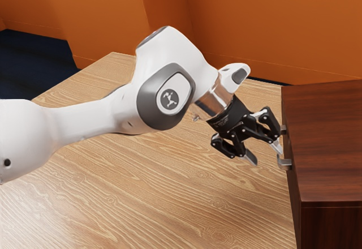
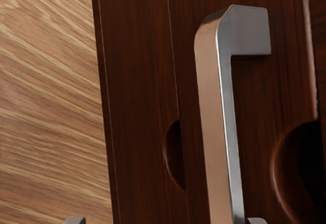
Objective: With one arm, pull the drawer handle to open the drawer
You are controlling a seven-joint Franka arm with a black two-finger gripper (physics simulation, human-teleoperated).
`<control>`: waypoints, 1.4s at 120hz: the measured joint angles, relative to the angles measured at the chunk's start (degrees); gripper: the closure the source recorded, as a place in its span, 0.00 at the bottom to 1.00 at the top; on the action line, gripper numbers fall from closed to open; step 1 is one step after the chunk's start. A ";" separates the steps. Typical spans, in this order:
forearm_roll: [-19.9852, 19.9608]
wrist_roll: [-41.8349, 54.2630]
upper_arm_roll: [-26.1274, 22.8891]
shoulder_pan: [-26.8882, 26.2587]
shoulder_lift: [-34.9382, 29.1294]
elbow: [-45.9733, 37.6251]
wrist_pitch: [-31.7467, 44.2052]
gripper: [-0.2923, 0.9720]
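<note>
fingers: spread apart, pinching nothing | my gripper (image 1: 264,151) right at the handle (image 2: 216,122), its bar between my fingertips (image 2: 74,220) | handle on dark wooden cabinet (image 1: 325,141) front | cabinet stands on table (image 1: 141,204), exterior view's right

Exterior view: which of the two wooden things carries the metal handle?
The dark reddish-brown cabinet at the exterior view's right: its silver handle juts from the front near the end effector. The pale table has none.
</note>
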 joint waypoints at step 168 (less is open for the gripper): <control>4.78 0.16 8.37 0.23 -2.60 1.01 -12.82 0.50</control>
